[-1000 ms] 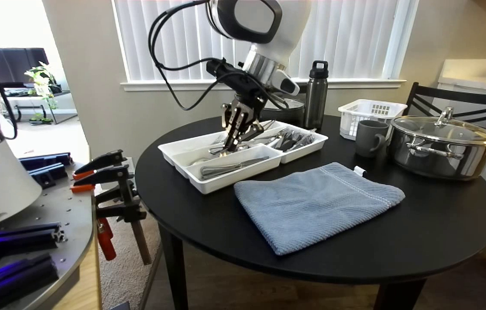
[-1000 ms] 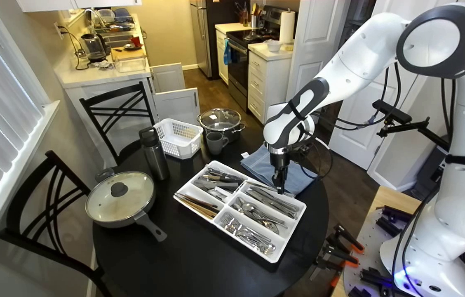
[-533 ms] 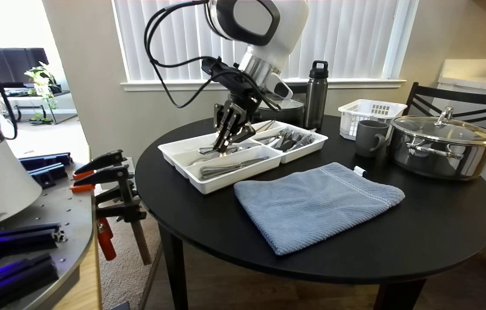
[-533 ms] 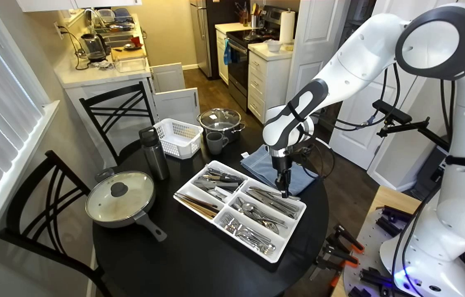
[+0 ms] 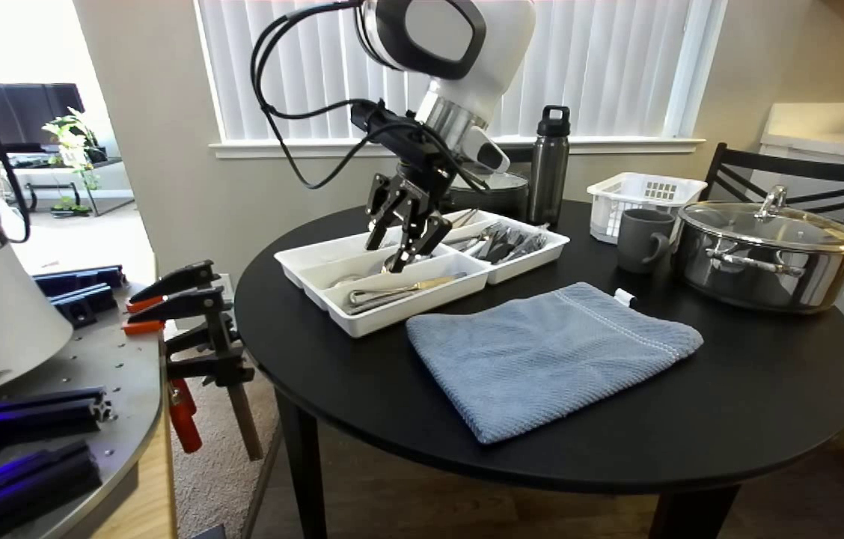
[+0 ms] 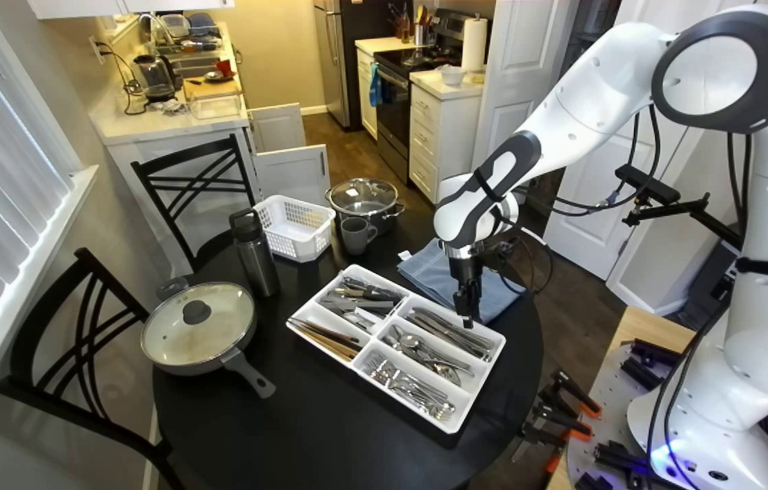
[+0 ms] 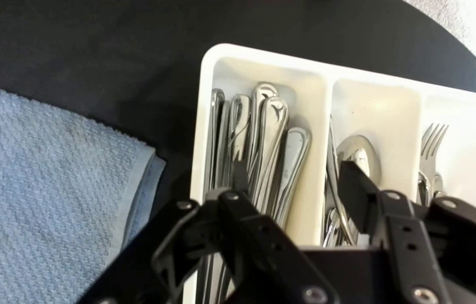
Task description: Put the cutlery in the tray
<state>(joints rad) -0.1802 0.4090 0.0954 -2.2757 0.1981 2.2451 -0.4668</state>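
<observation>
The white tray [image 5: 422,305] lies on the black table, its compartments holding silver cutlery. In the wrist view, several slim handles [image 7: 272,122] lie in the compartment nearest the towel. A spoon [image 7: 362,154] rests in the middle compartment and a fork [image 7: 430,147] in the far one. My gripper [image 7: 295,171] hangs over the tray with its fingers spread apart and nothing between them. One finger is above the handles, the other above the spoon compartment. In an exterior view, the gripper [image 6: 468,322] appears just above the tray's long edge. Its body hides part of the cutlery in the wrist view.
A folded blue towel [image 5: 549,359] lies beside the tray. Around it stand a dark bottle [image 6: 256,255], a white slotted basket [image 6: 295,228], a grey mug [image 5: 643,239], a steel pot [image 5: 774,258] and a lidded pan [image 6: 199,327].
My gripper moved slightly along the tray, then its fingers spread. A silver utensil that stuck out from between them is let go and lies among the handles in the tray.
</observation>
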